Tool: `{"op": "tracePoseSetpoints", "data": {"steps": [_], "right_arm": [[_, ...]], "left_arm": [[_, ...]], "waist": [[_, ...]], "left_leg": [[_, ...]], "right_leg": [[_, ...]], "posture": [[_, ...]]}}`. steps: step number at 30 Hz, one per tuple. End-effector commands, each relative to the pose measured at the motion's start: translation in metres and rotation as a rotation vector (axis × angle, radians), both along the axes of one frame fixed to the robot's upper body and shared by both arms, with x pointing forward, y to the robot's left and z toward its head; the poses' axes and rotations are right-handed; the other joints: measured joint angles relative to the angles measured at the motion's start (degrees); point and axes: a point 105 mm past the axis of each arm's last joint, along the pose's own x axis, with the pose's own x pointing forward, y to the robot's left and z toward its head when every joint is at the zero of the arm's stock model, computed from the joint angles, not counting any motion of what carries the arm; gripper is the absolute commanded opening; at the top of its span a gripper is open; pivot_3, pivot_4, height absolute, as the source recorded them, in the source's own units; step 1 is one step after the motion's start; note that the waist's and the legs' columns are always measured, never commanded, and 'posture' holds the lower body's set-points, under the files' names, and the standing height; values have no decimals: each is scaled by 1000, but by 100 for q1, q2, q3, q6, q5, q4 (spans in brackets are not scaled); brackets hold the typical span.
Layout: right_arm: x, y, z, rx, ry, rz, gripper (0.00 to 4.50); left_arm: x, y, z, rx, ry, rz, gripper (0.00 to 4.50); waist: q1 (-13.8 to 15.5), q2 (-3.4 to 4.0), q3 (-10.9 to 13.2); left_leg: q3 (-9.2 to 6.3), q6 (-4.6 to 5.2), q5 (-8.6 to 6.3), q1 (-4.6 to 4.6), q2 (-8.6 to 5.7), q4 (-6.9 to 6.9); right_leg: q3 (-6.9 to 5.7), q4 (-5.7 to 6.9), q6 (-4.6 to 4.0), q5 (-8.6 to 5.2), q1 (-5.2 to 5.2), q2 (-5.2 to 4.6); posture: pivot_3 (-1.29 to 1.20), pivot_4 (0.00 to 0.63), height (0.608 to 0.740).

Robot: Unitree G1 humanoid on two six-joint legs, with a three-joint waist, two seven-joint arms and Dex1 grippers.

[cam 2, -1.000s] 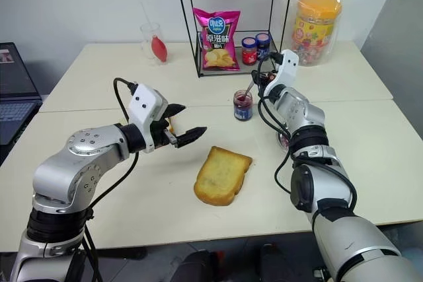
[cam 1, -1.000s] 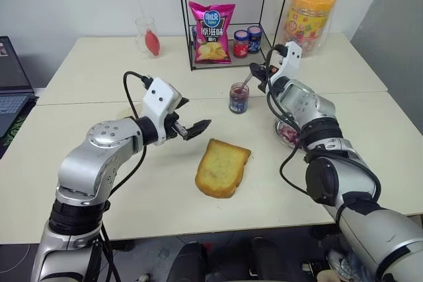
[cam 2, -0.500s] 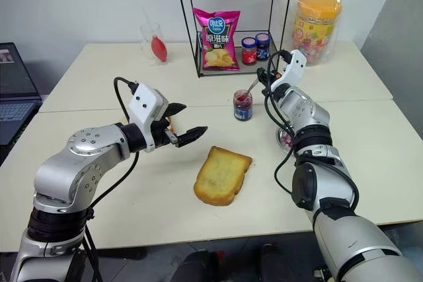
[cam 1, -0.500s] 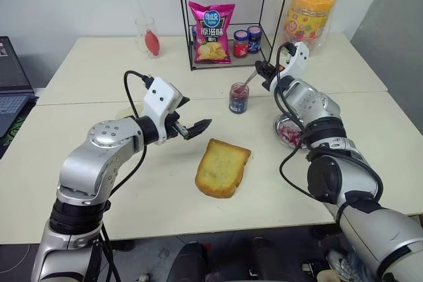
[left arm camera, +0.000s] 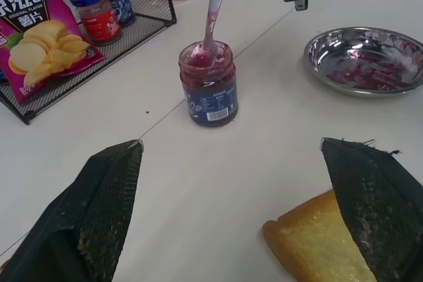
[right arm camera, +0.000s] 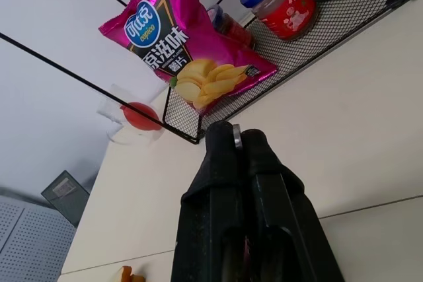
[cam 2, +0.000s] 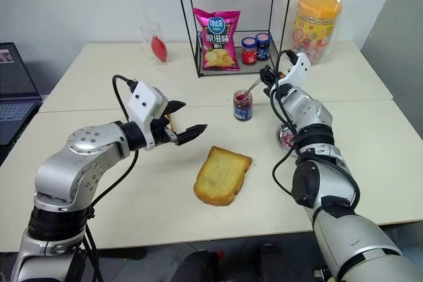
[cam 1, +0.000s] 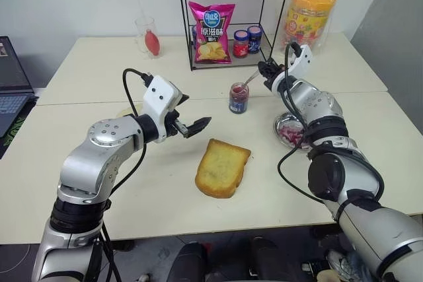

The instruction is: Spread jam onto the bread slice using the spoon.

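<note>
A small glass jar of dark jam (left arm camera: 207,82) stands open on the cream table (cam 1: 99,163), just in front of a black wire rack (cam 1: 225,14) that holds a pink crisp packet (cam 1: 211,31) and two lidded jars (cam 1: 246,40). The right gripper (cam 1: 268,70) reaches in level above the jar, its black fingers (right arm camera: 241,183) pressed together on the thin handle of the spoon (left arm camera: 211,24), whose bowl sits down inside the jar's mouth among the jam. Beside the right forearm lies a shallow metal dish (left arm camera: 365,59) smeared with red. The bread slice (cam 1: 222,167), toasted golden with a darker crust, lies flat on the table nearer the robot, well apart from the jar and bare of any spread. The left gripper (cam 1: 192,125) hangs well above the table to the left of the bread, its two fingers (left arm camera: 99,209) spread wide with nothing between them
</note>
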Motion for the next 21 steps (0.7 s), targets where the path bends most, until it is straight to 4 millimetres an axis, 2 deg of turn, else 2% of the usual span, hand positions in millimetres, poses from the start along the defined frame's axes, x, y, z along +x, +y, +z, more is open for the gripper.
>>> {"op": "tracePoseSetpoints", "data": {"steps": [1,15,21], "right_arm": [[1,-4,30,48,-62,-12,19],[0,-23,36,149,-39,-41,19],[-1,-26,34,200,-22,-49,19]], "left_arm": [[0,-5,12,1,-59,-16,4500],[1,-4,15,-18,-65,-9,4500],[2,-7,21,-81,-84,-12,4500]], "waist": [[0,0,0],[1,0,0],[0,0,0]], "left_leg": [[0,0,0,0,0,0],[1,1,0,-1,0,0],[1,1,0,-2,0,-1]], "right_leg": [[0,0,0,0,0,0],[0,-2,0,0,0,0],[0,-4,0,0,0,0]], "posture": [[0,150,740],[0,150,740],[0,150,740]]}}
